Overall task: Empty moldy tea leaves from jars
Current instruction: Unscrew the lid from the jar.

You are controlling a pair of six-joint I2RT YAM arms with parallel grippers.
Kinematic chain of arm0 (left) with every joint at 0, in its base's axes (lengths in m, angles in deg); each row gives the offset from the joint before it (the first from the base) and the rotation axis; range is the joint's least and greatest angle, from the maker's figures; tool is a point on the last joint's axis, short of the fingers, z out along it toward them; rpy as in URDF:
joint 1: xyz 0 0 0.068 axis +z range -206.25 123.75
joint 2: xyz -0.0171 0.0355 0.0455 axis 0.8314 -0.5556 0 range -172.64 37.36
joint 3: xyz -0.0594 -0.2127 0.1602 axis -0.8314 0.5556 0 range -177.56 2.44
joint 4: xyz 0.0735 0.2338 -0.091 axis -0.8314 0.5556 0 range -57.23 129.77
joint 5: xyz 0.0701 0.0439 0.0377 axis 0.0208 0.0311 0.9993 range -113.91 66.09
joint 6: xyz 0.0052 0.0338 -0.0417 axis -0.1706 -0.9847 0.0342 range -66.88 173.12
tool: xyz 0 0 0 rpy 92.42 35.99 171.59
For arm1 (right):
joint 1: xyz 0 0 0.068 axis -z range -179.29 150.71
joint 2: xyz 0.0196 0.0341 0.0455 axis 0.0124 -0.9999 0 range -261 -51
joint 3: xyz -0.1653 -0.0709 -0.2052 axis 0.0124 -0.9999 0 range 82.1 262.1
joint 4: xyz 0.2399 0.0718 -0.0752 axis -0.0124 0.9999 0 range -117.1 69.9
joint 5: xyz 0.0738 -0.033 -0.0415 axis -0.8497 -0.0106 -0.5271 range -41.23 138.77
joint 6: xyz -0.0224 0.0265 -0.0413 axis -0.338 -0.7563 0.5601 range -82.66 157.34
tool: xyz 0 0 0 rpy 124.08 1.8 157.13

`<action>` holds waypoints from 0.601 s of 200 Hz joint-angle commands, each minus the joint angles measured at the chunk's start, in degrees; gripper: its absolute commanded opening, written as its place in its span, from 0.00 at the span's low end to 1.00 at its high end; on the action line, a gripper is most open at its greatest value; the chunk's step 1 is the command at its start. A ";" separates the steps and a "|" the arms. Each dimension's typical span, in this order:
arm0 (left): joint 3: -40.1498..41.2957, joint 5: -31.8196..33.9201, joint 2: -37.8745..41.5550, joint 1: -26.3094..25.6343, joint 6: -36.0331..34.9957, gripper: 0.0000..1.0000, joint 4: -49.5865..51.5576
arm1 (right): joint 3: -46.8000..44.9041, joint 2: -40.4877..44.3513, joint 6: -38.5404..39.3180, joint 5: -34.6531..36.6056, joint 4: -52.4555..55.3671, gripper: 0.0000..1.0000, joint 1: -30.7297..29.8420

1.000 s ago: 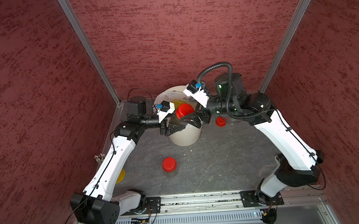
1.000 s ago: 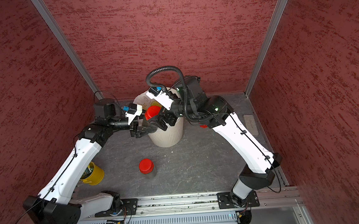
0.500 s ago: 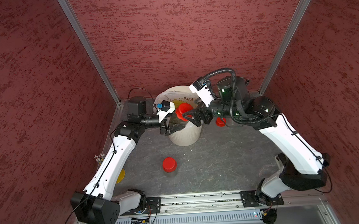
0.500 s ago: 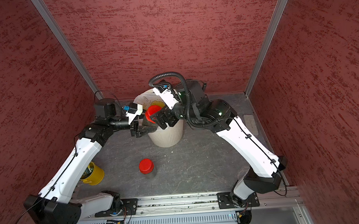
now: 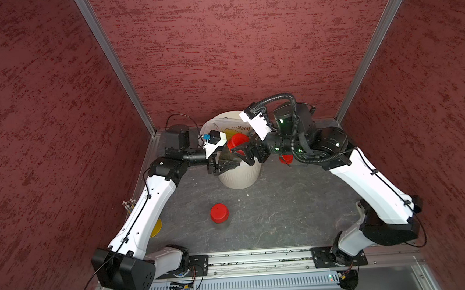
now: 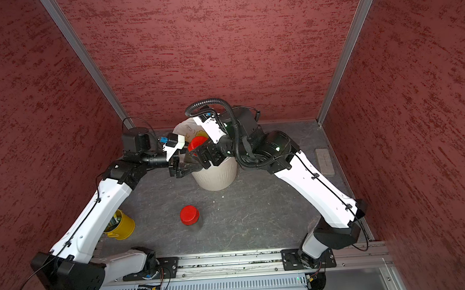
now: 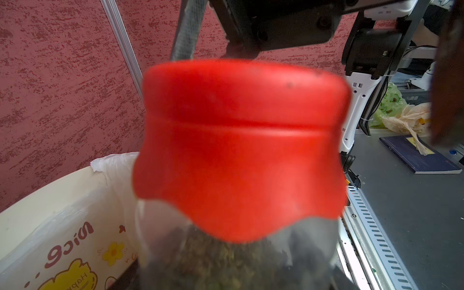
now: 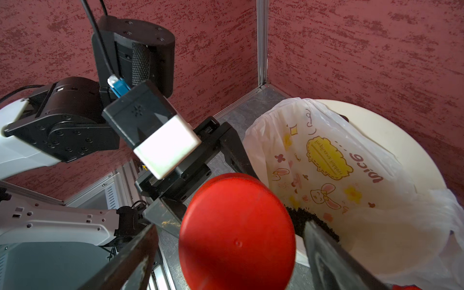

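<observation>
Above grey tabletop (image 5: 272, 213), a jar (image 7: 226, 258) is pinched by left fingers (image 5: 227, 167); right fingers (image 8: 334, 258) are spread around its lid (image 8: 236, 233).

First jar (image 7: 226, 263): clear body, dark tea leaves inside, red lid (image 7: 241, 140) fitted, raised above the bin (image 5: 239, 176). Second jar (image 5: 220, 214): upright on the table (image 5: 286, 212), lid fitted. Third jar (image 5: 286, 158): near the bin, mostly hidden, red lid showing.
</observation>
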 commanded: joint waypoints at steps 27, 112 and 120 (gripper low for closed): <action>-0.92 -0.61 -0.01 0.27 0.52 0.67 -0.45 | -0.49 -0.72 -1.07 2.56 -1.54 0.89 -0.37; -1.01 -0.56 0.27 0.33 0.47 0.67 -0.22 | -0.67 -1.19 -0.37 1.13 -1.28 0.81 -0.39; -0.93 -0.62 0.27 0.31 0.48 0.67 -0.22 | -0.67 -1.15 -0.30 1.01 -1.28 0.80 -0.39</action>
